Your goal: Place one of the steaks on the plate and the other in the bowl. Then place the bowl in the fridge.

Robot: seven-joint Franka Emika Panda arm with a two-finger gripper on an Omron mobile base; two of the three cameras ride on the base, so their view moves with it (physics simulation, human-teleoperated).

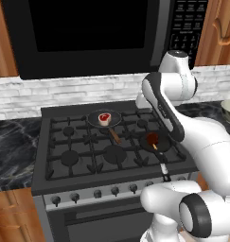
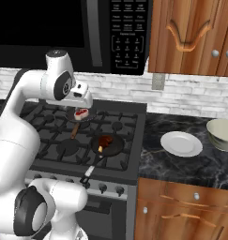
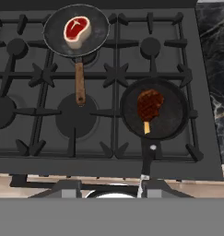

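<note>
Red and marbled with a pale fat rim, one steak (image 3: 77, 31) lies in a wooden-handled frying pan (image 3: 97, 39) on the stove's (image 1: 59, 176) rear burner, while its dark reddish-brown twin (image 3: 150, 104) sits in a black pan (image 3: 178, 120) on the front right burner. Off to the right, the white plate (image 2: 181, 143) and cream-green bowl (image 2: 222, 134) wait on black marble counter (image 2: 181, 171). The gripper's (image 3: 111, 188) jaws are parted.
</note>
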